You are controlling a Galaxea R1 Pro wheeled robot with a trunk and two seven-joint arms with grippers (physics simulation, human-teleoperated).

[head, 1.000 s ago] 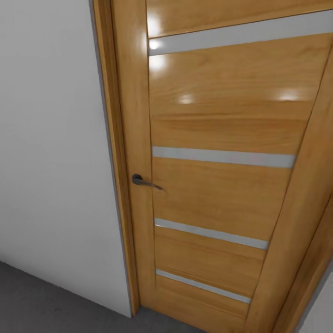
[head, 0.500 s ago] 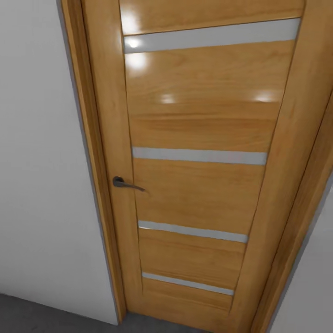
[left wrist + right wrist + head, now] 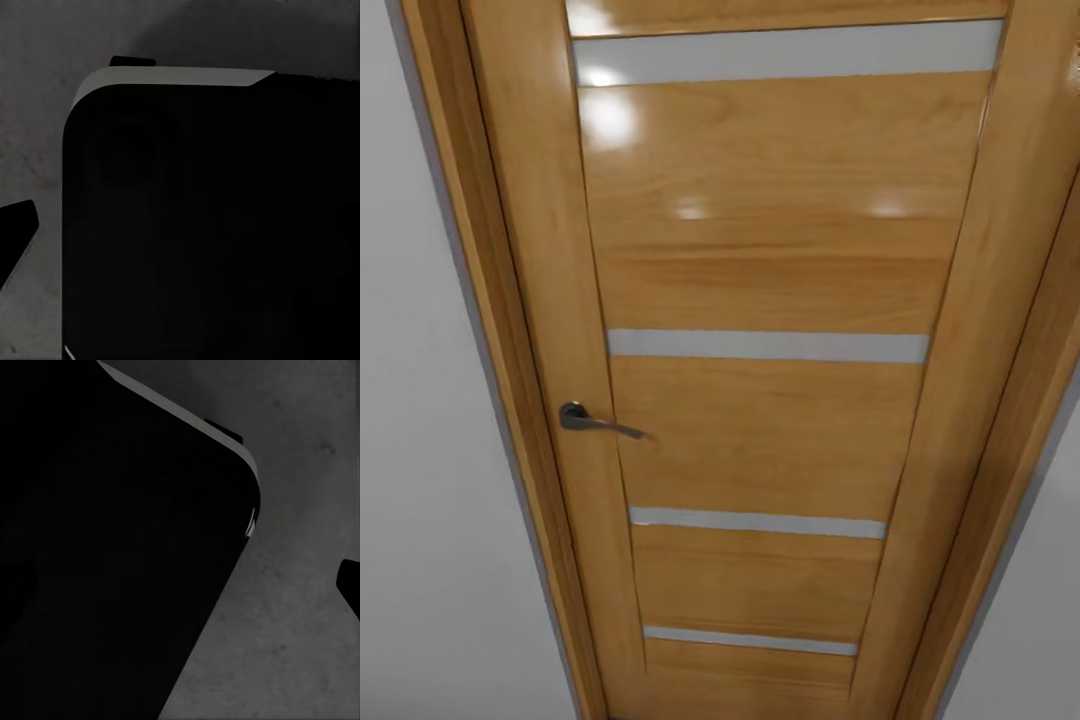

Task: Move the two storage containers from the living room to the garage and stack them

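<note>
In the head view a honey-coloured wooden door (image 3: 760, 400) with four pale horizontal strips stands straight ahead at twelve o'clock, its dark lever handle (image 3: 595, 421) toward nine o'clock on the panel and a pale grey wall (image 3: 420, 520) at either side. In the left wrist view a large black rounded body (image 3: 210, 225) hangs over dark grey mottled floor (image 3: 37, 112), and whether the left hand is spread or pressed together cannot be told. In the right wrist view a like black body (image 3: 112, 547) hangs over the same concrete floor (image 3: 300, 645), the right hand's state likewise untellable, and where the containers are cannot be told
</note>
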